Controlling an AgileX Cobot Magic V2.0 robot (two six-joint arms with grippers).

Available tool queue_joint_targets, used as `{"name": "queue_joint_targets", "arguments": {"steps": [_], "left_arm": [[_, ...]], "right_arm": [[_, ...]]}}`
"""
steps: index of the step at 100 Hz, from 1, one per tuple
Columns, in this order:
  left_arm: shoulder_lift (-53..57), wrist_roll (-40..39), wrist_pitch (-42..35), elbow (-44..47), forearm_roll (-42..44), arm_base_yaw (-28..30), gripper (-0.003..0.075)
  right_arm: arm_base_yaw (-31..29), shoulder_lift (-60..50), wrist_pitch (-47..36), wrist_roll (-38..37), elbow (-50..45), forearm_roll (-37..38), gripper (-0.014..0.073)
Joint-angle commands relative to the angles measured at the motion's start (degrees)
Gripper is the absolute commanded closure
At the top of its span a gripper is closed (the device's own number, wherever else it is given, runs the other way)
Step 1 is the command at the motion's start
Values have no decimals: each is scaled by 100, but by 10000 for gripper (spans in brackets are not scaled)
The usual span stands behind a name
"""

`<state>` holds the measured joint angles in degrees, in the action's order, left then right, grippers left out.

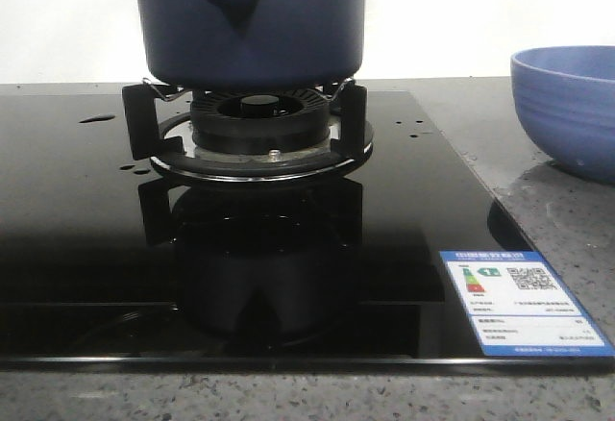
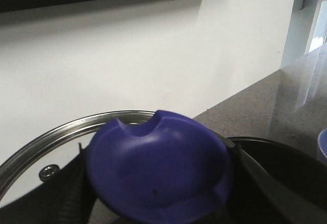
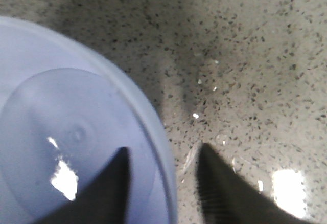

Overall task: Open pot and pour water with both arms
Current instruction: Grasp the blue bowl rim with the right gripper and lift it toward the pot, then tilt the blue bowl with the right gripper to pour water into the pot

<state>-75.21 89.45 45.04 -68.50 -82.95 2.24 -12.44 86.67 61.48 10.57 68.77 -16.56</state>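
The pot [image 1: 250, 17] sits on the burner [image 1: 255, 123] of the black hob [image 1: 404, 210], spout toward 6 o'clock. Water [image 1: 96, 119] drops lie at the hob's 10 o'clock. Left fingers [image 2: 71, 193] pinch the lid knob [image 2: 158, 168]. Right fingers [image 3: 214, 183] are spread across the bowl [image 3: 61, 132] rim, on the worktop [image 3: 255, 55] at 3 o'clock.

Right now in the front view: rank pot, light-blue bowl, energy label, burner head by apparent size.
1. pot, cropped at the top
2. burner head
3. light-blue bowl and energy label: look alike; bowl is cropped, label nearer the camera, so unranked.
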Motion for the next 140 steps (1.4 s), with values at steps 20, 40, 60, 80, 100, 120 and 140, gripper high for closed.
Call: {"name": "queue_joint_targets", "arguments": {"steps": [20, 40, 60, 80, 100, 120, 140], "left_arm": [[214, -37, -382, -228, -463, 15, 335], [214, -160, -712, -228, -463, 15, 342], [214, -179, -955, -228, -463, 15, 342], [190, -179, -1107, -195, -463, 15, 342], [190, -179, -1320, -185, -524, 15, 342], [190, -179, -1527, -185, -550, 15, 342], [190, -179, -1715, -185, -550, 15, 342]], "right_arm": [[-36, -187, -150, 55, 200, -140, 666], [-36, -272, 304, 103, 816, -473, 653], [162, -272, 871, 103, 1981, -760, 648], [788, -115, 914, 93, 3051, -1048, 648], [1694, 328, 724, -12, 3997, -1062, 648], [2502, 837, 87, -49, 4514, -1073, 648], [2976, 1213, -657, -49, 4618, -1084, 648]]}}
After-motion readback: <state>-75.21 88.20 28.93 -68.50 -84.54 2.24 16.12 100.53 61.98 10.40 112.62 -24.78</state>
